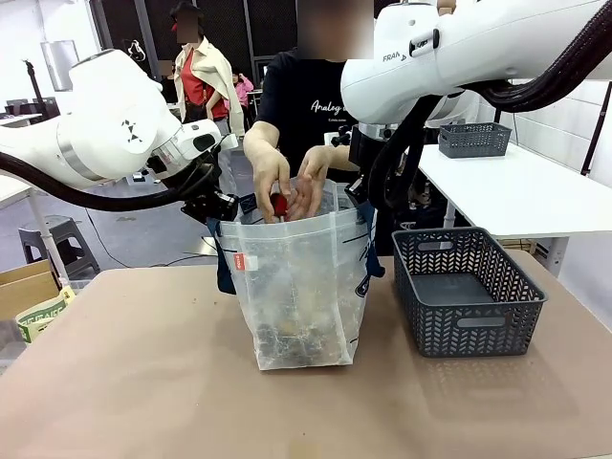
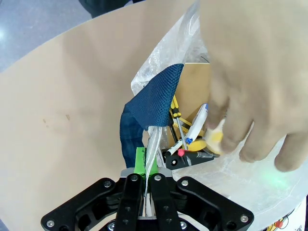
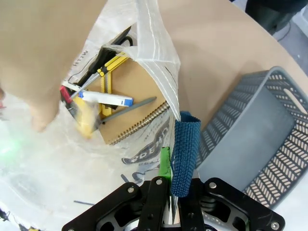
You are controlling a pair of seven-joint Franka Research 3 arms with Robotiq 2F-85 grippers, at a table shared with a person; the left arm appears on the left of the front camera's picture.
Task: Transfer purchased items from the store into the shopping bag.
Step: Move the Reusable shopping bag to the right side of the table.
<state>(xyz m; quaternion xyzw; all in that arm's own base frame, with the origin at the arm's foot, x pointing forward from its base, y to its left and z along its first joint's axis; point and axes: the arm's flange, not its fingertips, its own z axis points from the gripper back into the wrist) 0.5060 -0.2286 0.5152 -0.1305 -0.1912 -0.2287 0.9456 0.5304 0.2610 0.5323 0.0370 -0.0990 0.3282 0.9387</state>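
- Left gripper (image 2: 146, 166) pinched shut on the bag (image 1: 296, 277) rim.
- Right gripper (image 3: 168, 168) pinched on the opposite rim.
- Person's hands (image 1: 308, 191) at the bag mouth, items (image 3: 103, 103) inside.
- Basket (image 1: 466, 296) just beside.

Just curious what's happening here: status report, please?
Left tool shut on shopping bag rim; right tool shut on opposite rim. Purchased items inside. Person's hands over the mouth.

- The left arm (image 1: 105, 134) reaches in from the left side. Its left gripper (image 1: 218, 205) points down, fingers pinched tight on the rim of the bag (image 1: 296, 287).
- The right arm (image 1: 459, 57) comes in high from the right. The right gripper (image 3: 169, 166) is clamped on the opposite rim.
- The person's hands (image 1: 306, 186) are close together between both grippers, fingers pointing down.
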